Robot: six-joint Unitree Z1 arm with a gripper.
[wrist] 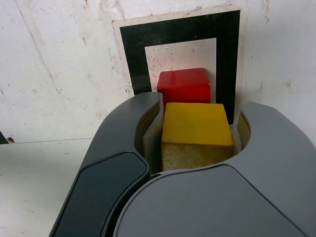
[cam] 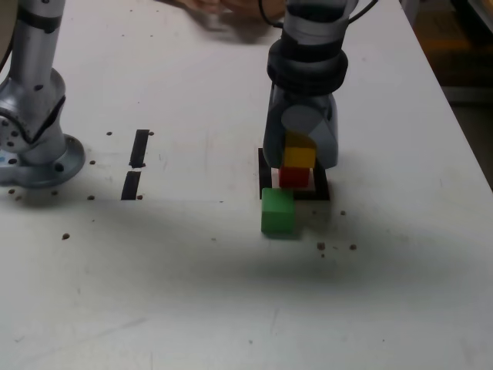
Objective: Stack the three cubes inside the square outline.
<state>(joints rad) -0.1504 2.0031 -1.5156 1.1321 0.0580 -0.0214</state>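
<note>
**Yellow cube going onto the red one**

Yellow is hanging in the jaws right now: the gripper (cam: 299, 154) is pinching the yellow cube (cam: 300, 156) from both sides, and the wrist view is showing the dark jaws closed in against its flanks. The arm is standing nearly upright over the square outline (cam: 320, 190), with the red cube (cam: 293, 177) sitting inside the black frame on the white centre. In the exterior view the yellow cube is sitting directly above the red one, edges close to lined up; whether the two are already touching or a sliver of air is left between them, I cannot tell from where I am looking. The green cube (cam: 277, 211) is waiting on the table (cam: 400, 293) just outside the frame, at the corner nearer the camera and toward the exterior view's left, touching or nearly touching the tape.

So the second layer is being placed, I'd say, and the stack is roughly halfway done. What the next move is asking for, to my eye, is a gentle settling of yellow squarely on red, then a clean spreading of the jaws and a straight lift away so neither side drags the cube off. After that, green is needing to be fetched for the top, and it is lying very near the stack, so the approach is wanting care.
</note>
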